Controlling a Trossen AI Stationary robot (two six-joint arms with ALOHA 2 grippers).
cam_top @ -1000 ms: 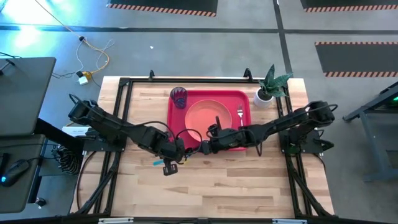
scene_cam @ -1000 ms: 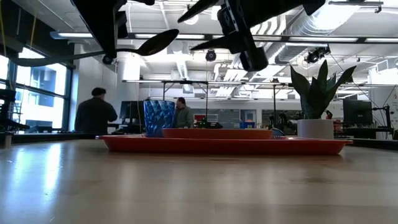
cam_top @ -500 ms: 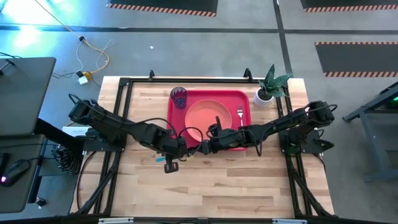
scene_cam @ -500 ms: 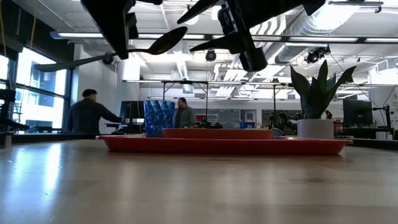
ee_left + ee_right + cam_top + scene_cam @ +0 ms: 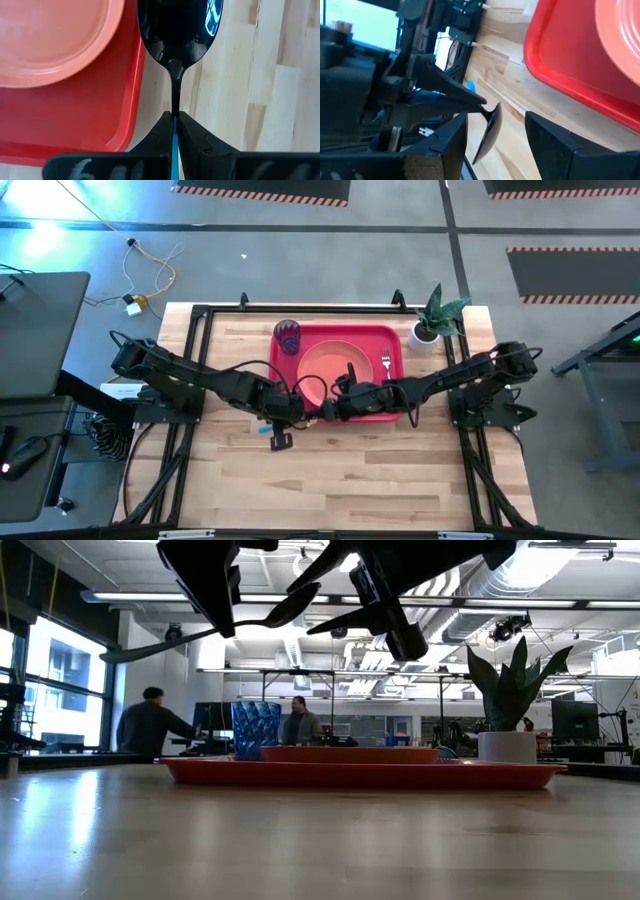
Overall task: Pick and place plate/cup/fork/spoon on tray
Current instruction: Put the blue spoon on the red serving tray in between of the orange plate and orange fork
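The red tray (image 5: 390, 398) lies at the table's far middle. On it are the salmon plate (image 5: 335, 367) and the silver fork (image 5: 386, 366). The blue-purple cup (image 5: 289, 337) stands at its far left corner. My left gripper (image 5: 289, 416) hangs above the table by the tray's near left corner, shut on the spoon (image 5: 177, 35), whose dark bowl points at the tray. My right gripper (image 5: 336, 409) hovers over the tray's near edge, facing the left one. It is open, and its fingers (image 5: 445, 145) stand on either side of the spoon's bowl (image 5: 490, 134) without touching it. My left gripper pinches the spoon's teal handle (image 5: 174, 131) between its two fingers, just behind the dark neck (image 5: 175, 95). The fingers point steeply down, coming from the table's left. The spoon is lifted clear, its bowl (image 5: 290, 606) ahead and higher, its handle end (image 5: 130, 650) trailing behind.
A white pot with a green plant (image 5: 432, 322) stands just off the tray's far right corner. Bare wood lies near and left of the tray (image 5: 330, 480). People stand in the room beyond the table (image 5: 150, 725).
My left gripper has carried the spoon toward the table's right and a little toward its far edge, up to the tray's near left corner and closer to the right gripper. The spoon stays clear of the table.
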